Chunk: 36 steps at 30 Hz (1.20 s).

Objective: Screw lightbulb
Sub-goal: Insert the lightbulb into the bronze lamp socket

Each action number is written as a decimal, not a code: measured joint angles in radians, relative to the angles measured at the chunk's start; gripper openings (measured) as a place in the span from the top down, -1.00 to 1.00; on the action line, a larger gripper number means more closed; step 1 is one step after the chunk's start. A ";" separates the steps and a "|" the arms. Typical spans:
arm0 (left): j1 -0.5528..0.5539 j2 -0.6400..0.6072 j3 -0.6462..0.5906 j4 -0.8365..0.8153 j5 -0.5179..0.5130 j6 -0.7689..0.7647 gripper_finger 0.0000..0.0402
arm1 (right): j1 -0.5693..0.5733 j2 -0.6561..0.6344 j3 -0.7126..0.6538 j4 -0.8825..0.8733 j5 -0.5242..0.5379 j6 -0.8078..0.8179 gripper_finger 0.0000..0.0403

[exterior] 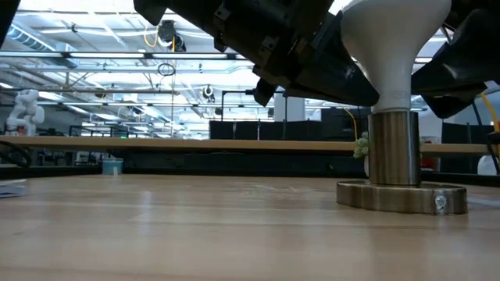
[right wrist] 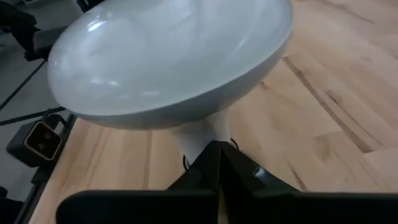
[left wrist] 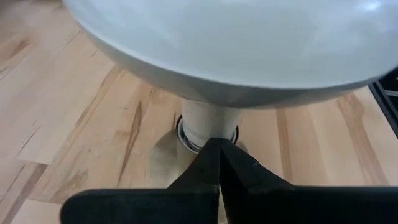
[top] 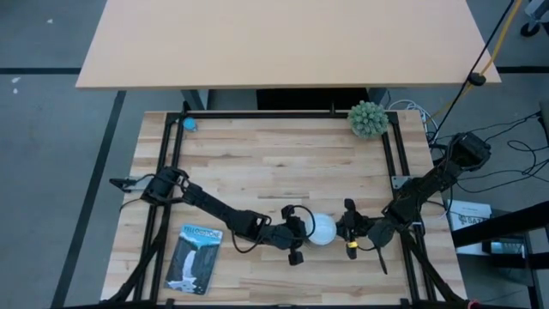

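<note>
Lightbulb (top: 322,228), a white frosted globe tapering to a pale neck, stands upright in a metal cylindrical socket (exterior: 393,148) on a round flat base (exterior: 401,197), near the front edge of the wooden tabletop (top: 274,163), right of centre. The left gripper (top: 298,232) sits just beside the globe's left, its fingers clenched together on nothing. The right gripper (top: 346,230) sits just beside its right, likewise clenched empty.

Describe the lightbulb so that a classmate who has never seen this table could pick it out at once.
On the wooden table, look near the front edge, between the left gripper and the right gripper, both shut. The lightbulb stands upright there in a metal socket on a round base. It is the only round white globe, unlike the spiky green ball.
</note>
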 joint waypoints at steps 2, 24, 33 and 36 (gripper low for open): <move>0.003 0.000 0.000 0.000 -0.001 0.005 1.00 | 0.004 0.000 -0.001 0.005 -0.007 0.000 1.00; -0.026 0.000 0.000 -0.036 -0.048 -0.005 1.00 | 0.057 -0.091 0.001 -0.169 -0.018 0.105 1.00; -0.049 0.000 0.000 0.048 -0.022 0.004 1.00 | 0.009 -0.048 0.001 -0.132 0.117 0.073 1.00; -0.024 0.000 0.000 0.048 0.028 -0.002 1.00 | -0.009 -0.023 0.001 -0.090 0.111 0.047 1.00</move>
